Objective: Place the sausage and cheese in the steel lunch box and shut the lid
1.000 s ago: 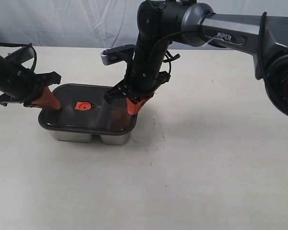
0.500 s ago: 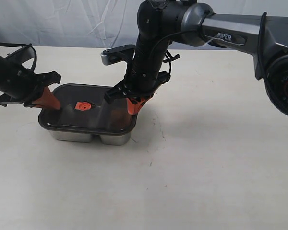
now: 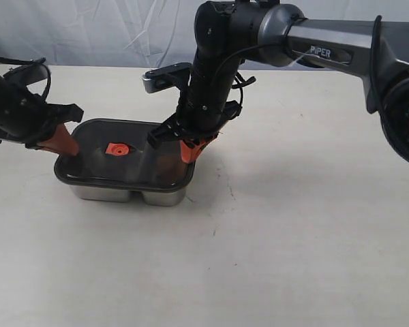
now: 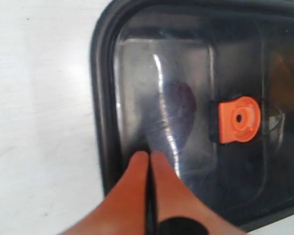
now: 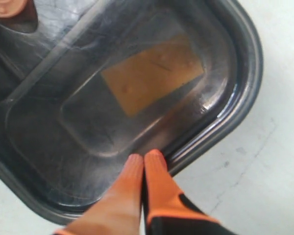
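Left tool (image 4: 149, 156), right tool (image 5: 144, 158) closed at lid (image 3: 133, 169) rim

We see bright, even light; soft shadows fall on the table (image 3: 293, 238) toward five o'clock. Glare streaks the lid (image 4: 161, 112); our wrist views blur at six o'clock.

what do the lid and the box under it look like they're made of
The lid looks like plastic, dark, smoky and glossy; the cheese shows dimly through it. The box looks like polished steel, silvery, with soft reflections on its wall.
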Robot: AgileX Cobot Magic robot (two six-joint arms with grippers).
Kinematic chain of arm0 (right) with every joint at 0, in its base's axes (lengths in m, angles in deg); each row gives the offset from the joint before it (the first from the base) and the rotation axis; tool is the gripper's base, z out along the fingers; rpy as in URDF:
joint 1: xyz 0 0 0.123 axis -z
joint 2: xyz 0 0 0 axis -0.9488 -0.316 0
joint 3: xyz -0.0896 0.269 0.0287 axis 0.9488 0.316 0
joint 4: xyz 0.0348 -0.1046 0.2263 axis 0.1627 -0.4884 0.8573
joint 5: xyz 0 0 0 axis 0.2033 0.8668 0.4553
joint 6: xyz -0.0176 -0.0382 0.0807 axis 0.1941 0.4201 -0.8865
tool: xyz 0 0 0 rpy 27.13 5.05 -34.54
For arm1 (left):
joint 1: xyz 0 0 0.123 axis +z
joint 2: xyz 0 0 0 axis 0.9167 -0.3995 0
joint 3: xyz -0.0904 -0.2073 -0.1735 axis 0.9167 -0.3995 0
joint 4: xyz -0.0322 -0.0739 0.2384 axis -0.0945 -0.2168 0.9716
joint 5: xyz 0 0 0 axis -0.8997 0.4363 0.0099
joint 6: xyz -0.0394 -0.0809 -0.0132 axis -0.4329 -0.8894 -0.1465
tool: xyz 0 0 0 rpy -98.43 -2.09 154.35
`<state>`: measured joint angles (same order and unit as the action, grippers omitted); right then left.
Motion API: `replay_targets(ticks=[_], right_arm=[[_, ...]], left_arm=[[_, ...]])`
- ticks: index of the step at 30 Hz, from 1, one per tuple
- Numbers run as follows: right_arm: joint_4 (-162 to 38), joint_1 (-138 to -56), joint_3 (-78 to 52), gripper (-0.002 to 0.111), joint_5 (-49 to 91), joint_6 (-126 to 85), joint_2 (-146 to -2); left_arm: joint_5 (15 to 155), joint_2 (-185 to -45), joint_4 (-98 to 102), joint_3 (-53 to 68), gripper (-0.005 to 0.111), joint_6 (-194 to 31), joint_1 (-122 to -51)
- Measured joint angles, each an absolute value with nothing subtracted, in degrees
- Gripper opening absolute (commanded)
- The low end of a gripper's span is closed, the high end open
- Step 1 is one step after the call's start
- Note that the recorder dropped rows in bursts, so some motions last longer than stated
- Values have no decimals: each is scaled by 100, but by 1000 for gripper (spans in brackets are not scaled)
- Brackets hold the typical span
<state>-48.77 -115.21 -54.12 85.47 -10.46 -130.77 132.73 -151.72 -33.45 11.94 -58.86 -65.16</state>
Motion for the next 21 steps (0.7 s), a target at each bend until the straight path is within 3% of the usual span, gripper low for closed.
replay_targets(ticks=[13, 21], right_arm=[[-6271, -11513, -5334, -1, 7944, -1697, -11671], [-5412, -10675, -4777, -1, 8547, -1383, -10154]], left_arm=[[12626, -13458, -2830, 1148, 0, -5677, -6494], [12487, -11302, -2591, 931, 0, -5651, -6473]])
